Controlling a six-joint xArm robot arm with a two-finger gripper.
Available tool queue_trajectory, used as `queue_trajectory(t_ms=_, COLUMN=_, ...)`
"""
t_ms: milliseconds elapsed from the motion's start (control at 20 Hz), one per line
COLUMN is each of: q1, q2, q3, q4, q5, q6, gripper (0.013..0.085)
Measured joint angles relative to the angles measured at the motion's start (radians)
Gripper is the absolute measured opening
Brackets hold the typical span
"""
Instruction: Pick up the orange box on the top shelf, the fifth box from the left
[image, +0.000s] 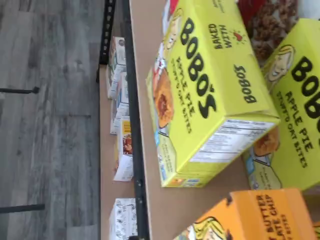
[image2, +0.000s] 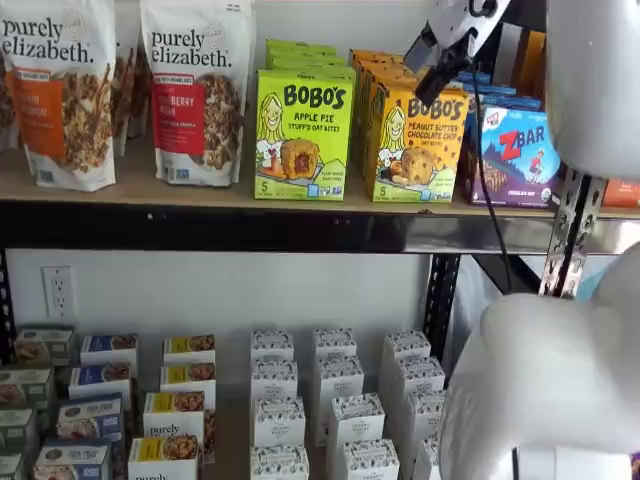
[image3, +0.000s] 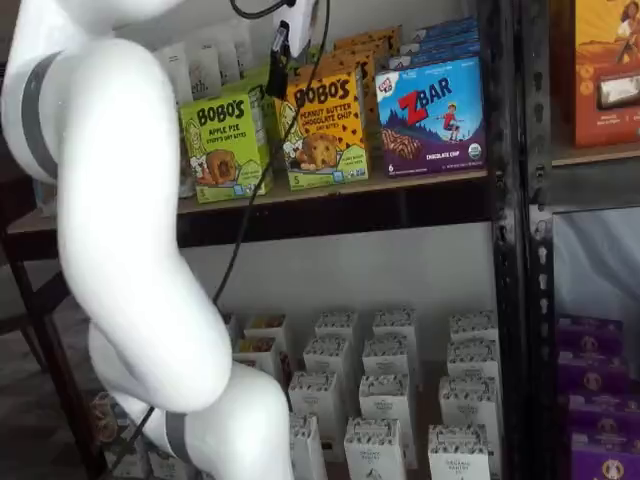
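Observation:
The orange box, a Bobo's Peanut Butter Chocolate Chip carton, stands upright on the top shelf (image2: 200, 228) in both shelf views (image2: 413, 145) (image3: 322, 132). It is between a lime-green Bobo's Apple Pie box (image2: 302, 135) and a blue ZBar box (image2: 520, 155). More orange cartons stand in a row behind it. My gripper (image2: 441, 78) hangs in front of the orange box's upper edge and shows in both shelf views (image3: 277, 84). Its black fingers show side-on, with no plain gap and no box between them. In the wrist view the orange box (image: 255, 216) shows only in part beside the Apple Pie boxes (image: 210, 90).
Purely Elizabeth granola bags (image2: 195, 90) stand at the left of the top shelf. Several small white boxes (image2: 335, 400) fill the lower level. Black perforated uprights (image3: 505, 200) stand right of the ZBar box. My white arm (image3: 120, 230) fills the left foreground, with a cable hanging down.

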Motion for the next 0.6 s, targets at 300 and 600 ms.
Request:
queue_trajectory(t_ms=300, q1=-0.016, q2=0.039, q3=-0.019, q4=0.008, q5=-0.052, q6=-0.026, gripper=0.085)
queue_trajectory(t_ms=600, q1=-0.026, q2=0.083, q3=-0.055, q4=-0.013, q5=-0.055, q6=-0.046, gripper=0.085)
